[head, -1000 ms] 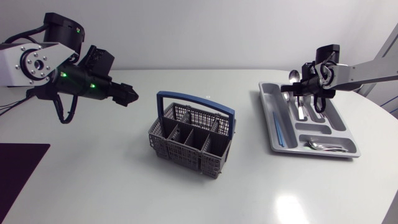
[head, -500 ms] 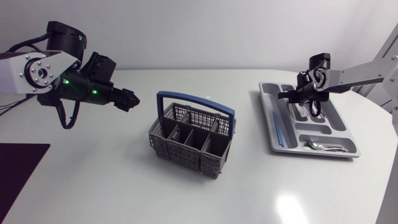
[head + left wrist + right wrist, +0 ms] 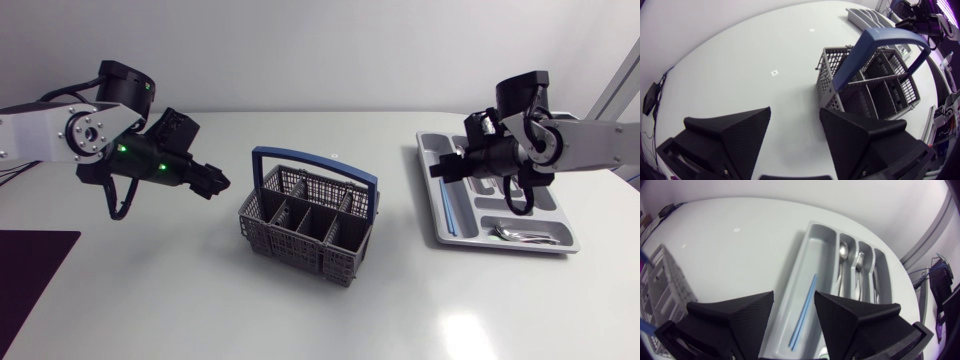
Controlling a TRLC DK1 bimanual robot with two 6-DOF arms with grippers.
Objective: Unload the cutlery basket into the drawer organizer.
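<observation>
Blue stick [image 3: 802,311], perhaps a straw, lies in grey organizer [image 3: 816,247]

Nothing legible is showing except an "A" on the table: no text, label, brand, number or sign on any item. Two tiny square marks [image 3: 774,73] are sitting on the table [image 3: 730,55] ahead of the left gripper [image 3: 794,112], the nearer one reading "A", the other too small to read.
</observation>
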